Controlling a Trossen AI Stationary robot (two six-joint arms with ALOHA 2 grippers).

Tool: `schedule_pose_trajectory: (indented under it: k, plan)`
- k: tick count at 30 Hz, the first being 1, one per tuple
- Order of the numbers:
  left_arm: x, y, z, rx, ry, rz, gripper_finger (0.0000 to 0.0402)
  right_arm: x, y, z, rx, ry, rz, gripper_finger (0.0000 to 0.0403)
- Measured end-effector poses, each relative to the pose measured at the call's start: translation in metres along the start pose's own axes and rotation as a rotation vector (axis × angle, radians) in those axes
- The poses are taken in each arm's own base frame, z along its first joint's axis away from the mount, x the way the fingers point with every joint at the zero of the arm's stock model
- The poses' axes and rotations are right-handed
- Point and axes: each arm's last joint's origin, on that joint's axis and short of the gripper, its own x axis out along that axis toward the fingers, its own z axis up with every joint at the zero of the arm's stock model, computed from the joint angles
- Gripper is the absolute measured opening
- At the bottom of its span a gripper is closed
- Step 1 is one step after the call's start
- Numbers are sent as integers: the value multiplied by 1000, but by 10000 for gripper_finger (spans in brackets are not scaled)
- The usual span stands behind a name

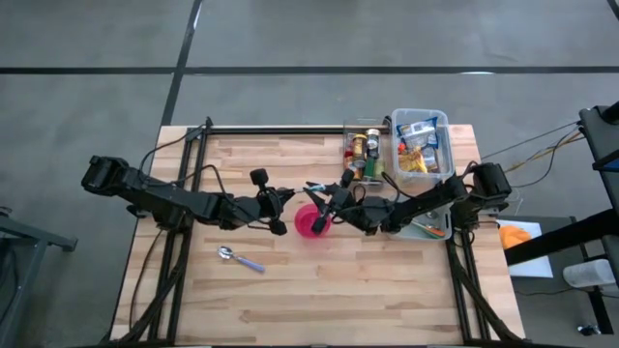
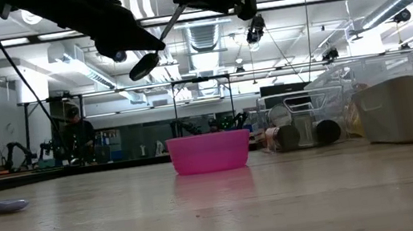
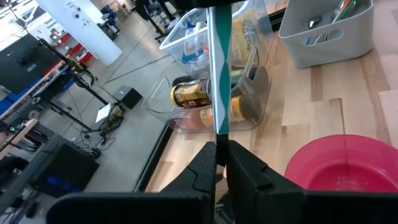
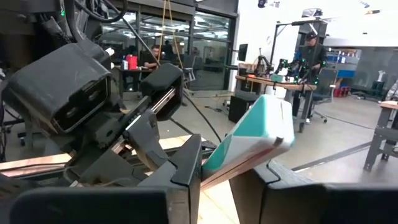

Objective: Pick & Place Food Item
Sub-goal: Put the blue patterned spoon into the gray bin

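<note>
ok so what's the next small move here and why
Probably open the left gripper. It and the right gripper both appear to be pinching the same spoon with a teal and white handle, close by the pink bowl, so one of them likely has to let go before the spoon can be carried anywhere.

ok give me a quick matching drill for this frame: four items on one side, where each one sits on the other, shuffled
Items:
1. pink bowl
2. spoon
3. cans
4. teal-handled spoon

Places:
A. lying flat on the table, on the left arm's side
B. off the table, pinched in the left gripper
C. upright near the table's middle
D. inside the clear rack at the far edge

Pairs: 1-C, 2-A, 3-D, 4-B
</note>
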Motion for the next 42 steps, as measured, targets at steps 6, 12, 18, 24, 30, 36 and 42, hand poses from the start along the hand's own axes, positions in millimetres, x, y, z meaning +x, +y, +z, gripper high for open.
schedule_pose_trajectory:
  k: [6,12,18,24,30,36,42]
  plan:
    - [0,0,0,-2,0,-1,25,0,0,0,-1,2,0,64]
    - [0,0,0,-3,-1,-3,25,0,0,0,-3,3,0,65]
    - [0,0,0,-2,-1,-4,25,0,0,0,-6,3,0,65]
    - [0,0,0,2,1,-4,25,0,0,0,-6,3,1,65]
    - [0,0,0,2,1,-5,25,0,0,0,-6,3,1,66]
    - [0,-1,0,-34,-4,-27,27,0,0,-1,-6,4,4,66]
    - [0,-1,1,-59,-12,-33,49,0,0,-2,-15,11,-2,66]
